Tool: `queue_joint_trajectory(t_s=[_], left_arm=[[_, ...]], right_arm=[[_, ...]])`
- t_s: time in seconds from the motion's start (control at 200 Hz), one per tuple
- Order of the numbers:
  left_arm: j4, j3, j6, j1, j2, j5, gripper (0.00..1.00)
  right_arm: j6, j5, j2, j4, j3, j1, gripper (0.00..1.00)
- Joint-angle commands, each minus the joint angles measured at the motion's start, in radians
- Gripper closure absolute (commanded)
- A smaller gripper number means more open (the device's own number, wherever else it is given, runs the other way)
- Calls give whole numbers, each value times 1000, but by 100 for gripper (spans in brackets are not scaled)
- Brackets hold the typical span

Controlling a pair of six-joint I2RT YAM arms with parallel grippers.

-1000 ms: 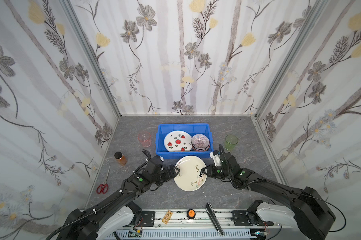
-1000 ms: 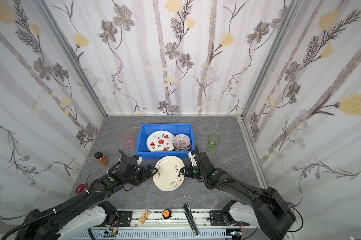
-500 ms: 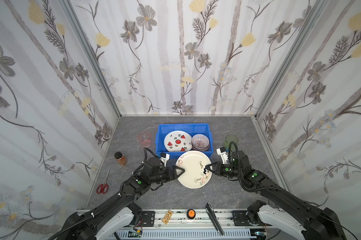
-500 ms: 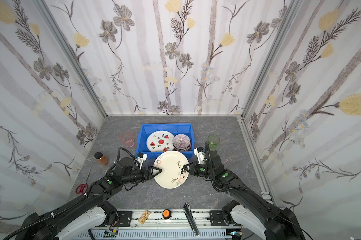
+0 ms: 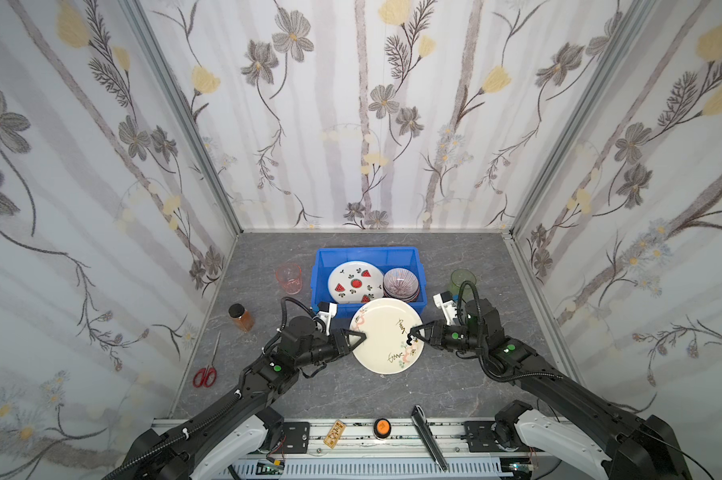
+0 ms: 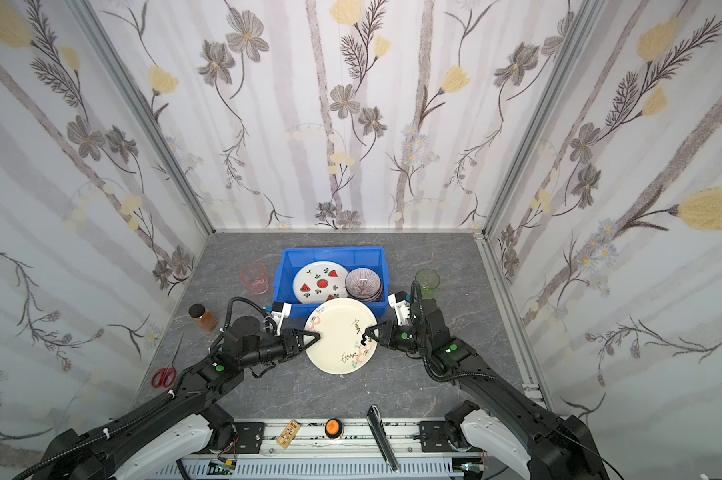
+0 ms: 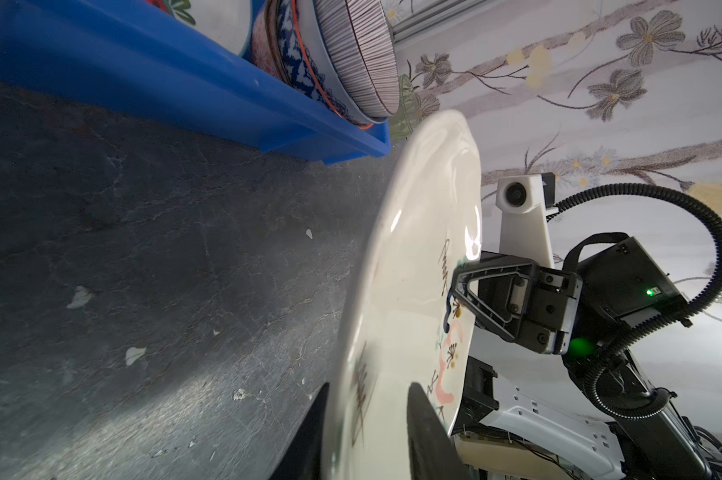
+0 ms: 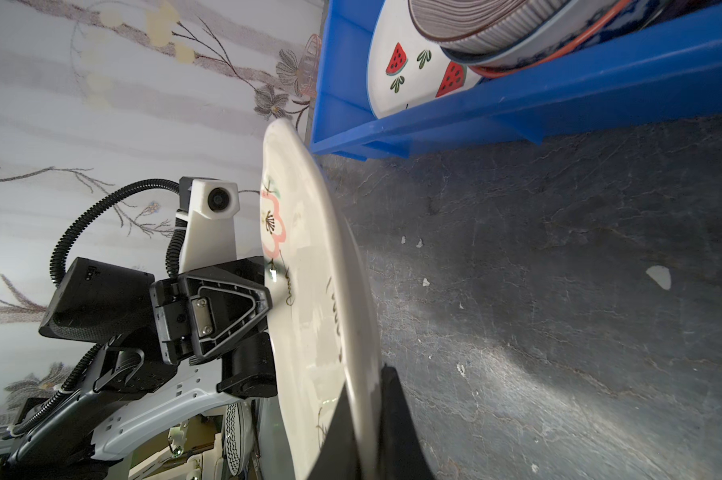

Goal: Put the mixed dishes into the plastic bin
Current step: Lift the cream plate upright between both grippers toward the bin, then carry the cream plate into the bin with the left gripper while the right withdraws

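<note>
In both top views the cream plate (image 5: 386, 338) now hangs clear of the counter (image 5: 392, 395), and its far rim overlaps the front wall of the blue bin (image 5: 367, 250). A second ago it sat lower and nearer the counter's front edge. The left gripper (image 5: 357, 337), then gaping beside the plate, is narrowing onto its left rim. The right gripper (image 5: 411, 336) stays pinched on the opposite rim. I judge the plate is now held by the right gripper alone, with the left's grip, the move over the wall and the release left. A watermelon plate (image 6: 319, 280) and stacked bowls (image 6: 363, 284) already lie inside the bin. A pink tumbler (image 6: 253, 278) and a green tumbler (image 6: 427, 282) wait on the counter either side of it.

In the left wrist view that gripper's fingers (image 7: 427, 436) straddle the rim, and the plate sits in the gap.

In the right wrist view the right fingers (image 8: 400, 436) clamp the rim tightly.

The counter is grey, veined and flecked with pale chips. Floral-papered walls close three sides. An amber jar (image 5: 240, 318) and red scissors (image 5: 204, 376) lie near the left edge.
</note>
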Motion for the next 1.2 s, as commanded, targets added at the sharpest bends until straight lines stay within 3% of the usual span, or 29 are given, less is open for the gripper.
queue_joint_trajectory(t_s=[0.0,0.27,0.405,0.729,0.974,1.194], left_arm=[[74,1,-11,0,-1,30,76],[80,8,-14,5,4,28,100],[80,8,-22,14,2,19,100],[80,13,-31,44,-4,17,100],[80,22,-38,81,-25,36,100],[73,83,-10,188,-24,67,100]], right_arm=[[11,-34,9,96,13,0,100],[4,-32,22,94,15,0,100],[-1,-25,22,89,18,0,91],[-41,14,2,24,44,-8,57],[-58,46,-30,-11,41,-26,49],[-92,101,-98,-58,41,-46,47]])
